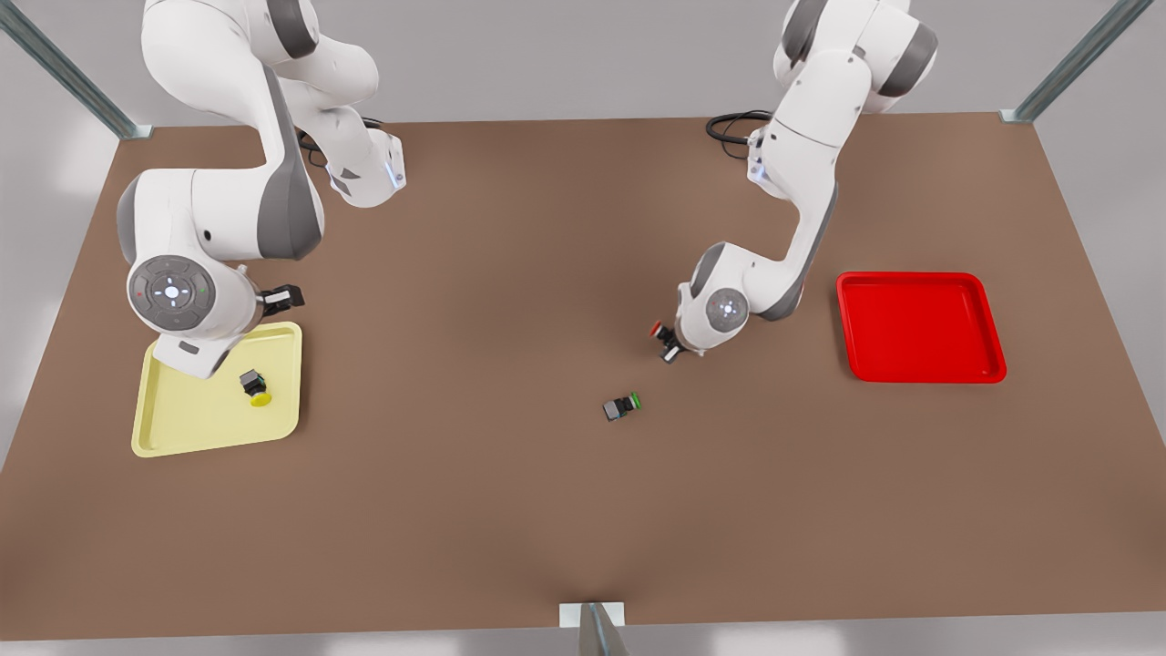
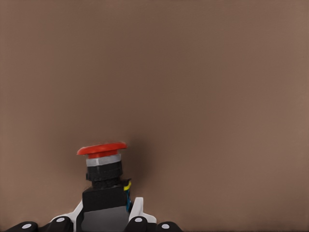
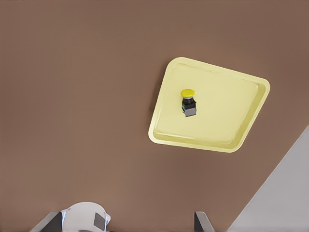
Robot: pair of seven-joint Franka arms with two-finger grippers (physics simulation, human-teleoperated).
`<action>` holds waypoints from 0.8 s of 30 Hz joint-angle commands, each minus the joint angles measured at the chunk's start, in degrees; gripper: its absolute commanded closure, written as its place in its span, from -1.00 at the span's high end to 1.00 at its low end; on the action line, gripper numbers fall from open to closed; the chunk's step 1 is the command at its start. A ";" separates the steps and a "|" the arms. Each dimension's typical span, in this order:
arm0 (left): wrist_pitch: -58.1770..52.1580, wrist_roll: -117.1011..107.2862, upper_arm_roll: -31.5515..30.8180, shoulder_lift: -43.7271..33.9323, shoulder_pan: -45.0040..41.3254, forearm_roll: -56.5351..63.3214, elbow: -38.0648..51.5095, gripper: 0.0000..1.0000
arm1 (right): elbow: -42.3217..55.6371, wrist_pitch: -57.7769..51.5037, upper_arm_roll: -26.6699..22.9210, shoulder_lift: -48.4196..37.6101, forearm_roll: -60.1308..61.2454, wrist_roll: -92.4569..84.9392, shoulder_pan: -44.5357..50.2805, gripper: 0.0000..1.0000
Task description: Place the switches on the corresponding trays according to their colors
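Front view first: you've got 3 switches and 2 trays on the brown table (image 1: 510, 510). The left gripper (image 1: 669, 346) is low over mid-table on the front view's right side, clamped on the red switch (image 1: 657, 329), whose cap pokes out toward the front view's left. The red tray (image 1: 988, 323) sits well apart from it, further to the front view's right. The green switch (image 1: 622, 406) lies on its side on bare table, near and just in front of that gripper, touching neither tray. Over on the front view's left, the yellow switch (image 1: 255, 386) lies tipped inside the yellow tray (image 1: 182, 428). The right gripper (image 1: 282, 297) hangs above that tray's far edge, holding nothing you can see; whether its fingers are spread or closed, you can't tell from here.

Left wrist view: the fingers (image 2: 136, 214) are closed snug on the red switch's (image 2: 104, 188) black body, red cap pointing away from the gripper, bare table behind it.

Right wrist view: you look down at the yellow switch (image 3: 189, 103) resting inside the yellow tray (image 3: 241, 130), well clear of its rim.
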 commanded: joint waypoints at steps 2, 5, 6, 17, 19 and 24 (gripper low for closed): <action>-0.23 -0.34 -0.01 -0.85 0.17 1.11 -0.01 -0.07 | 0.18 0.10 0.00 0.43 0.09 0.09 -0.08 1.00; -1.55 -0.08 -0.01 -4.54 2.71 1.11 -1.85 -0.08 | 0.36 0.54 -0.09 1.31 0.09 0.18 -0.44 1.00; -1.81 0.01 -0.01 -5.77 3.85 1.11 -2.64 -0.08 | 0.36 0.54 -0.09 1.31 0.18 0.26 -0.52 1.00; -3.83 9.06 -0.01 -15.44 25.48 4.02 -11.88 -0.08 | 0.88 2.30 -0.09 2.90 0.18 0.26 0.09 1.00; -4.89 10.73 -0.01 -16.58 28.99 4.19 -12.49 -0.08 | 0.88 2.30 -0.09 2.81 0.18 0.18 0.09 1.00; -7.78 16.18 -0.10 -17.55 41.64 9.81 -12.67 -0.08 | 1.24 3.62 0.00 3.07 0.44 0.26 0.00 1.00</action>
